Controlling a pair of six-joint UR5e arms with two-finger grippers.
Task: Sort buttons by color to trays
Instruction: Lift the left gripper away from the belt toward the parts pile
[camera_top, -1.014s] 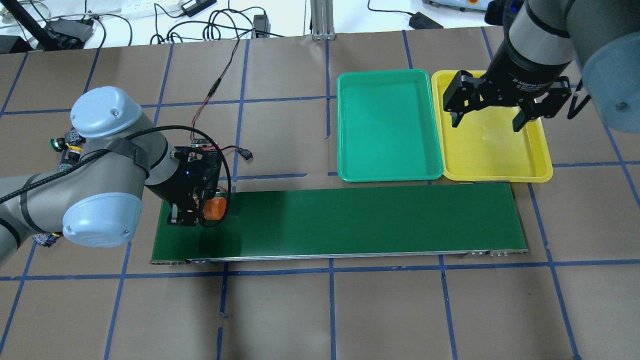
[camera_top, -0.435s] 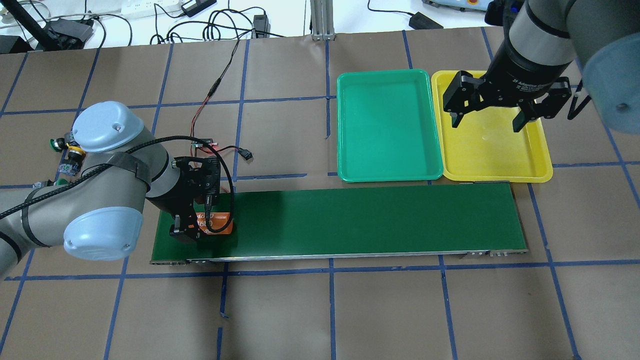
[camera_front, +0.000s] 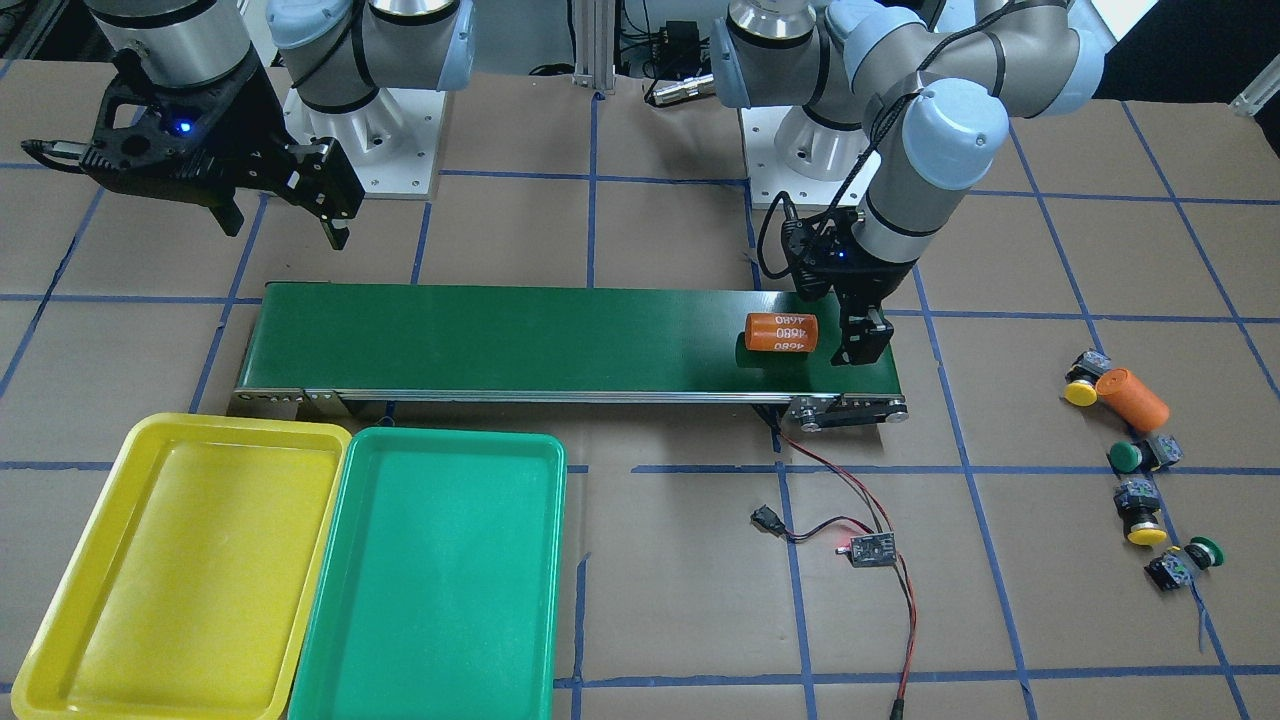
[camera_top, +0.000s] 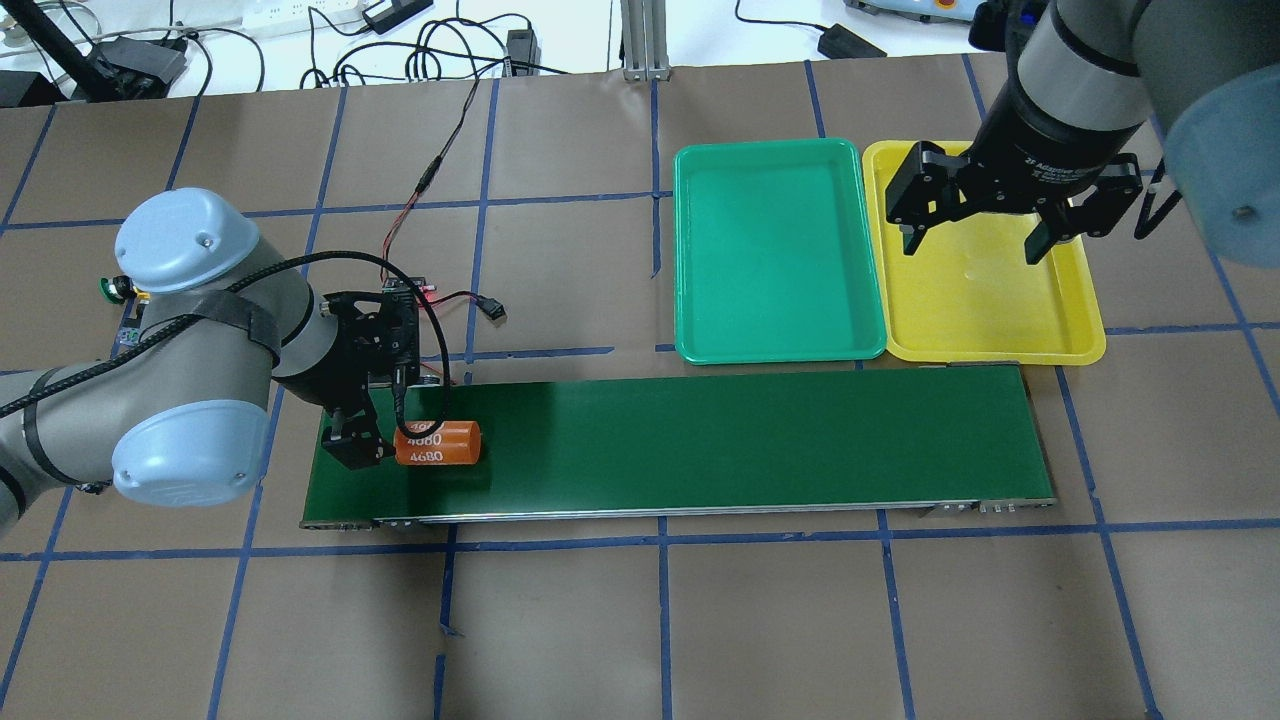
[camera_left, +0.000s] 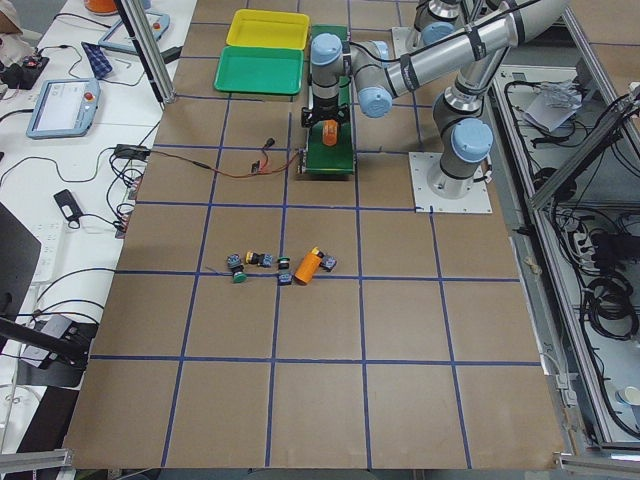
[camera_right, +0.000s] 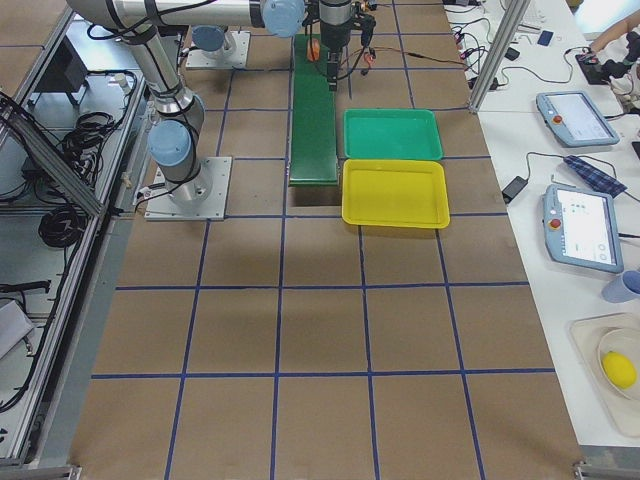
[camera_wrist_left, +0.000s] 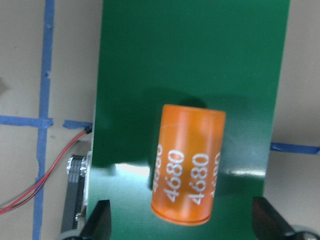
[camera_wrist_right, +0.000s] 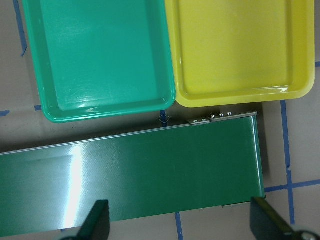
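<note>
L pincer (camera_top: 362, 425) released cyl. (camera_top: 438, 442), buttons (camera_front: 1125, 457) well apart

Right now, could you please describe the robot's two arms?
Both arms are silver-grey tubes with pale blue joint caps and black jaws. The left arm carries a black cable strapped on with dark bands; the right arm bears white lettering near its jaws.

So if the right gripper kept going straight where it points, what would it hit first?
Most likely the bare end of the dark green conveyor belt, seen between the right gripper's open fingers in its wrist view; depth is unclear.
</note>
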